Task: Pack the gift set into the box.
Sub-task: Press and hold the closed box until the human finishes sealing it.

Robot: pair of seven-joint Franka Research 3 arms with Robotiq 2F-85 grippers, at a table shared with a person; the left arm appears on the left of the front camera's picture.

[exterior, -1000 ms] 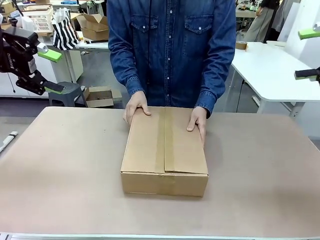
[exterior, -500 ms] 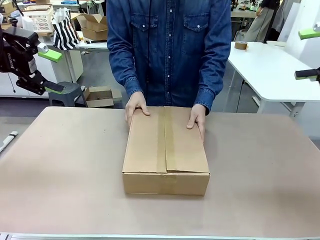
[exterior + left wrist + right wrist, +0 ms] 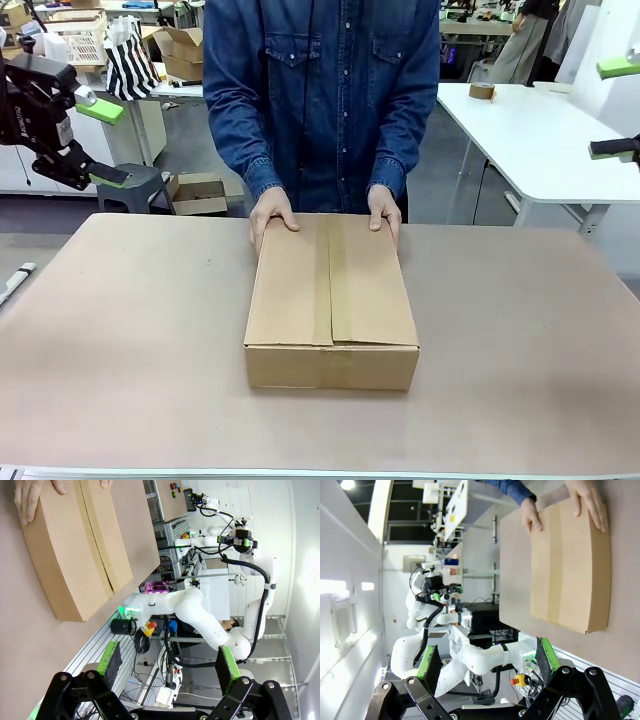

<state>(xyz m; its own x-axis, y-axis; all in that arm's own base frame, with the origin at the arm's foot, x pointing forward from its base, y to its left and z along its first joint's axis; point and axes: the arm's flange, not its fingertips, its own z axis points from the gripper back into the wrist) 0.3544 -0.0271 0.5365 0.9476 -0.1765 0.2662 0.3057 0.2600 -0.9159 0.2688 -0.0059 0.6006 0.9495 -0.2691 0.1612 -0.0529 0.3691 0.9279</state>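
The box (image 3: 331, 300) lies flat in the middle of the table (image 3: 120, 340), its flaps closed and a tape strip running along the centre seam. A person at the far side rests both hands (image 3: 272, 212) on its far edge. The gift set is out of view. My left gripper (image 3: 105, 142) hangs open and empty, high at the left edge, well away from the box. High at the right edge, my right gripper (image 3: 615, 108) is open and empty too. The left wrist view has the box (image 3: 75, 545) far beyond the open left gripper (image 3: 170, 662). In the right wrist view the box (image 3: 570, 565) lies beyond the open right gripper (image 3: 487, 661).
A white table (image 3: 540, 140) with a tape roll (image 3: 483, 91) stands behind at the right. A small open cardboard box (image 3: 198, 192) and a stool (image 3: 135, 185) sit on the floor at the back left. Wide bare tabletop surrounds the box.
The person's hand on the picture's right slid from the box's right side up to its far edge. The box shifted slightly. Neither arm moved.
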